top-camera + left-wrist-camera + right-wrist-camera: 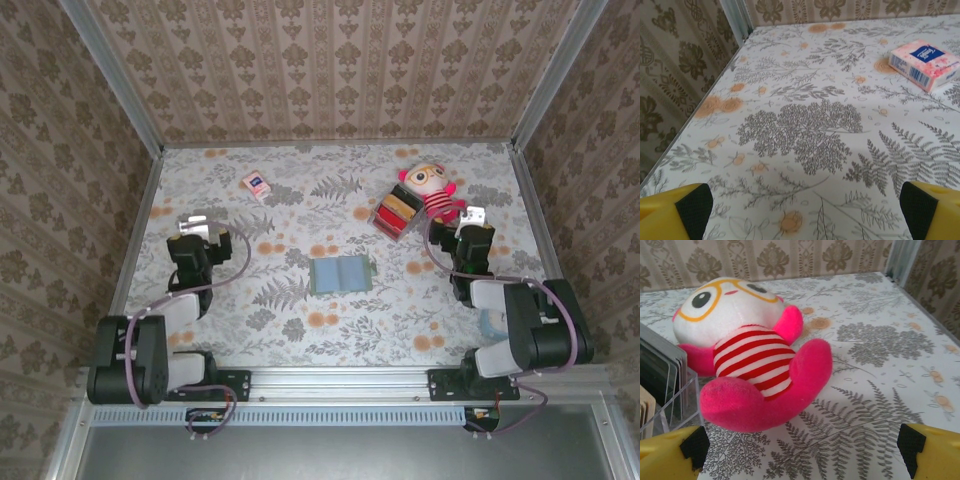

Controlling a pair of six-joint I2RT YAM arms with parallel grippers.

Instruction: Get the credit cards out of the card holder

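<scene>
Lying open like a book near the middle of the floral table (300, 330), the card holder (340, 274) turns its two grey-green panels flat to the overhead camera, between the two arms and touched by neither. The credit cards cannot be made out at this size.

The left gripper (196, 226) hangs well off to the holder's left, its jaws spread as wide as they go and holding nothing. From the left wrist camera, the left gripper (805, 206) frames bare patterned cloth between its yellow fingers (670, 207) with their black pads. A pink-and-white packet (923, 63) with a blue mark lies ahead and to the right, apart from them; overhead the packet (257, 185) sits toward the far side of the table.

The right gripper (472, 216) is likewise wide open and empty, well off to the holder's right. Through the right wrist camera, the right gripper (804, 449) faces a plush toy (750, 365) in pink with a red-striped belly and orange-rimmed glasses, lying just ahead of the fingertips. A clear rack (687, 390) of cards stands at the toy's left, just beside it. Overhead, the toy (432, 190) and the rack (397, 212) of red, tan and black cards lie at the far right, beyond the card holder.
</scene>
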